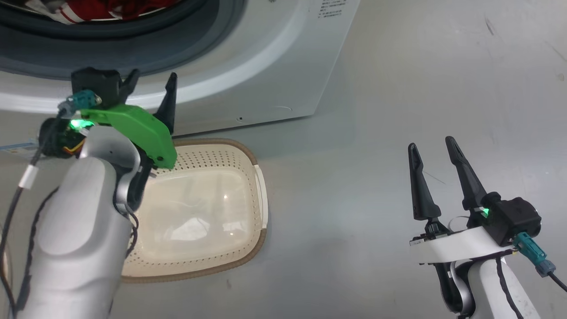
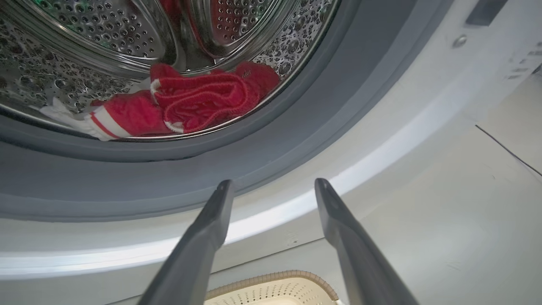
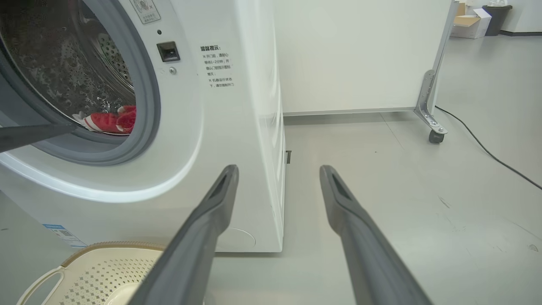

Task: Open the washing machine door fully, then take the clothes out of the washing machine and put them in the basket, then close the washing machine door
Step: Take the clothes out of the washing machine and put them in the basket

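Red fabric with white parts, the clothes lie bunched at the bottom of the perforated steel drum. They sit just inside the grey rubber seal of the large white front-loading washing machine. The drum opening stands uncovered. The small cream perforated plastic basket with a brown woven-look rim sits on the grey floor directly before the machine front, with nothing in it.

The 2 long dark left fingers are spread wide and hold nothing. They point at the lower edge of the seal, above the basket and clear of the clothes. The 2 right fingers are also spread wide and hold nothing, over bare floor well apart from the opening.

We judge the clothes to be light, soft and limp. They will sag, drape and may catch on the seal lip. We recommend closing the left fingers on the raised rolled fold at the centre of the heap, where several layers stack, not on a flat single edge. We expect that 1 pinch may lift only part of the load.
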Motion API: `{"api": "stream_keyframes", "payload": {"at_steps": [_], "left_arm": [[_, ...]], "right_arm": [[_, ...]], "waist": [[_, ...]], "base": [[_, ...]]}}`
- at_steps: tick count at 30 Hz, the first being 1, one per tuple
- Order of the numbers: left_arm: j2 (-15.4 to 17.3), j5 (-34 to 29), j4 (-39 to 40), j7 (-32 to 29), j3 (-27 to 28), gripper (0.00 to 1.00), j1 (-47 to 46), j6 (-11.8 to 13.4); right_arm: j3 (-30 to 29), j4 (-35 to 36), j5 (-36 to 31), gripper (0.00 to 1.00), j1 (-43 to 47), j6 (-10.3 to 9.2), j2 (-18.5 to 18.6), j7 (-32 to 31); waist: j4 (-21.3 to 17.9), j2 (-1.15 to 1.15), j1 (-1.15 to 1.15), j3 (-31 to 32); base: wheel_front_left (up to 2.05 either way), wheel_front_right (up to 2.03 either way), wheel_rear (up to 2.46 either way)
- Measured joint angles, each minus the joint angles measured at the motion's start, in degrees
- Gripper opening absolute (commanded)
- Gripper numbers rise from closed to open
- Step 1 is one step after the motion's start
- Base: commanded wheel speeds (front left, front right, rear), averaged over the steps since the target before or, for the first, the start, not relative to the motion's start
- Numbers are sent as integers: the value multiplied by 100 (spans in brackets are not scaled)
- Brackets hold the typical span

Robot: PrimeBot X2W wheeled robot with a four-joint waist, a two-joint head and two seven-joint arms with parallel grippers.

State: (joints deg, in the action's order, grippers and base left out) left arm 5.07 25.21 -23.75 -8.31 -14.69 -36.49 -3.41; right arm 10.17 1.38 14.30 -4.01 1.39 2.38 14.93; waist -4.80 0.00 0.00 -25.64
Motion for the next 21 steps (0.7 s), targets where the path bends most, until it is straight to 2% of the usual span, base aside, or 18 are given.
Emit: {"api": "stream_keyframes", "payload": {"at_steps": [15, 21], "left_arm": [[671, 9, -472, -935, 275, 100, -1592, -126], [756, 77, -703, -1113, 386, 100, -1900, -149]], "right_arm": [[264, -86, 321, 100, -402, 4, 3, 0], [296, -148, 377, 100, -450, 1, 3, 0]], "waist": [[-574, 0, 0, -660], [-807, 0, 0, -774]], "base": [[0, 0, 0], [0, 0, 0]]}}
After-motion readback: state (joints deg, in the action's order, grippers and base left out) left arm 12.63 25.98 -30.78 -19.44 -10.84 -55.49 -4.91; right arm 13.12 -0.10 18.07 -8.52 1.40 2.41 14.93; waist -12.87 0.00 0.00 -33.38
